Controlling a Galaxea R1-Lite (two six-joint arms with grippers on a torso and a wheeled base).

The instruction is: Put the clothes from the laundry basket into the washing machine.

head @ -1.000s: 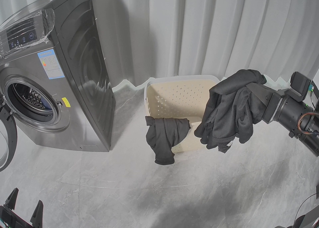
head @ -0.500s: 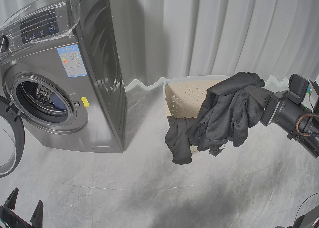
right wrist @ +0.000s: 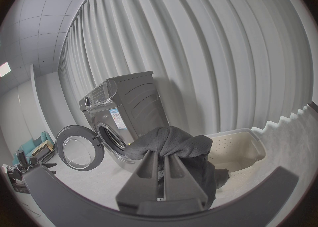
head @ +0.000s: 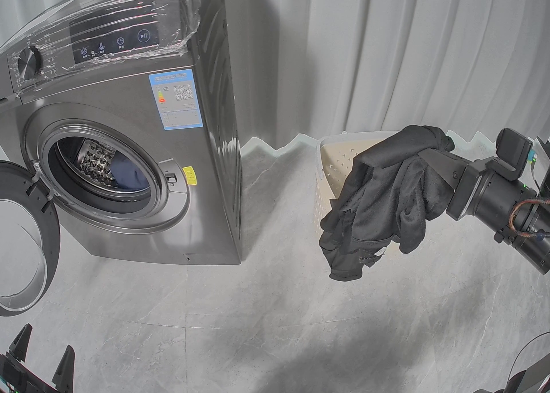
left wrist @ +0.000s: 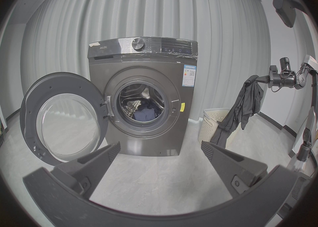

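Swinging toward the washing machine [head: 132, 142], I keep my right gripper [head: 431, 157] clenched on the black garment [head: 384, 199]; left gripper [left wrist: 159, 146] spread, loading next.

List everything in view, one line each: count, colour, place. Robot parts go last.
Grey front-loading washing machine: one, on the left against the curtain.
Round machine door: one, dark grey rim with clear glass, swung open to the machine's left.
Blue cloth: one, inside the drum.
Cream perforated plastic laundry basket: one, on the floor to the right of the machine.
Dark grey garment: one, hanging in the air in front of the basket.
Second dark cloth: one, draped over the basket's front rim, partly hidden.
White pleated curtain: one, behind everything.
Grey marbled floor: underfoot.
Left gripper: open, low and near.
Right gripper: shut on the dark grey garment.
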